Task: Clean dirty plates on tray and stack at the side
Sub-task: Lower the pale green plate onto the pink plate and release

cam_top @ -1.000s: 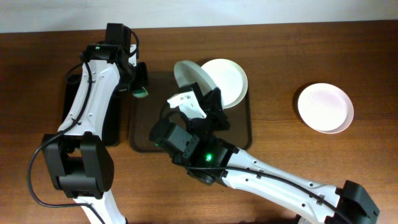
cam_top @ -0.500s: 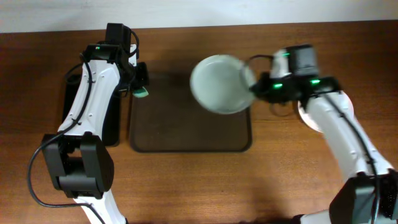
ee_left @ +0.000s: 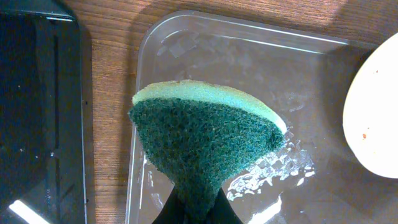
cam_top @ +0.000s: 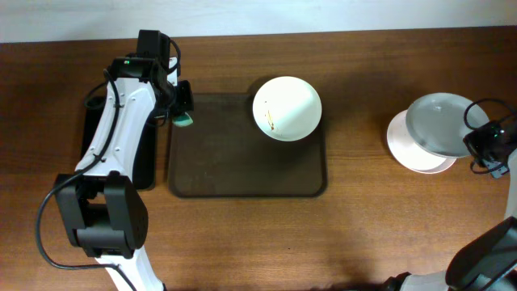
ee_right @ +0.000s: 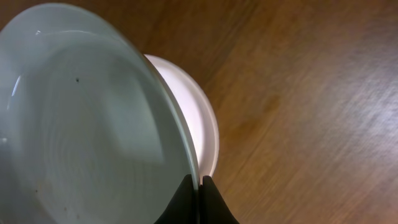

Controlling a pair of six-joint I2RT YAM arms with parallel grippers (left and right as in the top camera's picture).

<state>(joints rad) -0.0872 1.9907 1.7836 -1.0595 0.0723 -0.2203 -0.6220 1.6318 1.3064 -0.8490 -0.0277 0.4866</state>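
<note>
Bluish plate [cam_top: 439, 123] in right gripper [ee_right: 200, 183], white plate [cam_top: 409, 154] half-hidden beneath

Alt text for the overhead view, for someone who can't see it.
The right fingers pinch the rim of a greyish plate over a white plate on the table at right. One smeared plate sits in the top right corner of the brown tray, and the left fingers hold a green sponge at its top left corner.

Brown wooden table [cam_top: 242, 234]: large dark brown rectangular tray [cam_top: 234, 162] mid-table, toward far edge; smaller black glossy tray [cam_top: 149, 160] just left of it; round white plate [cam_top: 420, 165] near right edge.
</note>
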